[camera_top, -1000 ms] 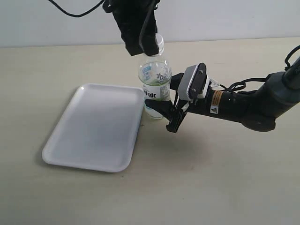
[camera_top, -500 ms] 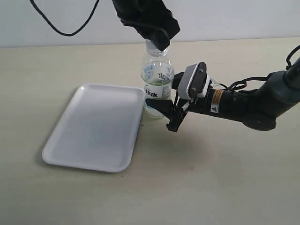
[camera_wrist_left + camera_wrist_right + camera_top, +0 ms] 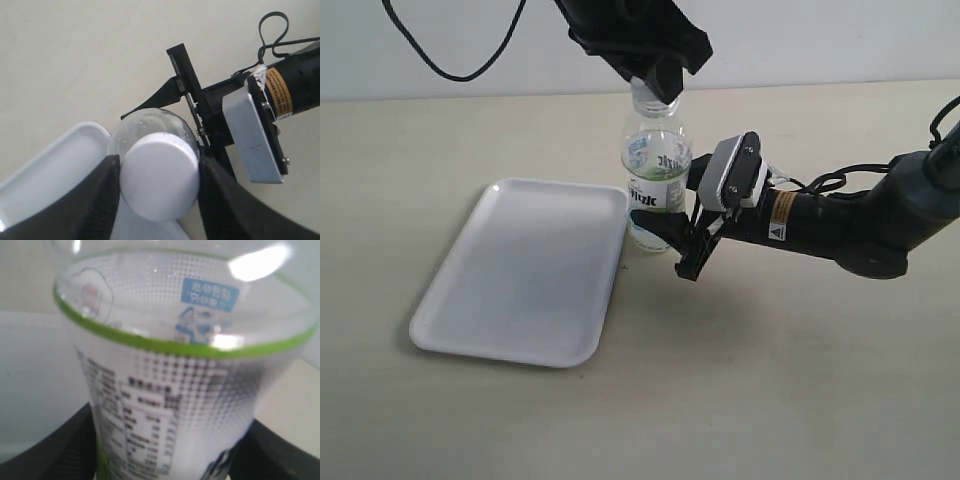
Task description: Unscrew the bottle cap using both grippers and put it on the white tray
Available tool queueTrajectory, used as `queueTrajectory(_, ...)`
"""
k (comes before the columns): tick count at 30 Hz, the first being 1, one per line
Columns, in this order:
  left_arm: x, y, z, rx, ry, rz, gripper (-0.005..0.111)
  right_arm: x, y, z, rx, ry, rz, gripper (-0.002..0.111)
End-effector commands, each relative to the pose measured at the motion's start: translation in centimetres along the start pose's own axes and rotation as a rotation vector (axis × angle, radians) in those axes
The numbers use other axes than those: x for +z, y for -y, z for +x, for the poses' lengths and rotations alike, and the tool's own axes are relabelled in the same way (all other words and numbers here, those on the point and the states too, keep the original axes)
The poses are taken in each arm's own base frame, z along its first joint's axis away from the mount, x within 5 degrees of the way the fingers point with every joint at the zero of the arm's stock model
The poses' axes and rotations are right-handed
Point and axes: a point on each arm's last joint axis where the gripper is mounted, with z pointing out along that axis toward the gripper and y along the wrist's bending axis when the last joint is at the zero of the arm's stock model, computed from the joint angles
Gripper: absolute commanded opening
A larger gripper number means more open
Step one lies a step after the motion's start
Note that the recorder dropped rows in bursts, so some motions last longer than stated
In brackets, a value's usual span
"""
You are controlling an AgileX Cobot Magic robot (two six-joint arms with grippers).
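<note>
The clear bottle with its white and green label stands upright on the table, just right of the white tray. My right gripper reaches in from the right and is shut on the bottle's lower body. From above, my left gripper comes down over the neck. Its two black fingers press on either side of the white bottle cap, which sits on top of the bottle.
The tray's edge lies right beside the bottle. A black cable hangs from the left arm at the back. Cables trail along the right arm. The pale table stretches to the front and right.
The left gripper has turned about the bottle's neck and now sits squarely over the cap. The bottle stands a little straighter. The right gripper keeps its hold.
</note>
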Motion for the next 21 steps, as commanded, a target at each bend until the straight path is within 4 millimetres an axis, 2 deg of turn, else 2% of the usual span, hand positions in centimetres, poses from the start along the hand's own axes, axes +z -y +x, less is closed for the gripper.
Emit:
queueTrajectory(1,-0.7,-0.1,-0.4,0.031,0.042,-0.034,0.000,0.0,-0.3,1.1,-0.024,-0.099,-0.019,0.001)
queueTrajectory(15,-2.5,-0.2,-0.6,0.125,0.089,-0.084,0.000,0.0,-0.3,1.1,-0.015,-0.099,-0.020,0.001)
queueTrajectory(21,-5.8,-0.7,-0.5,0.266,0.135,-0.188,0.000,0.0,-0.3,1.1,0.058,-0.100,-0.017,0.001)
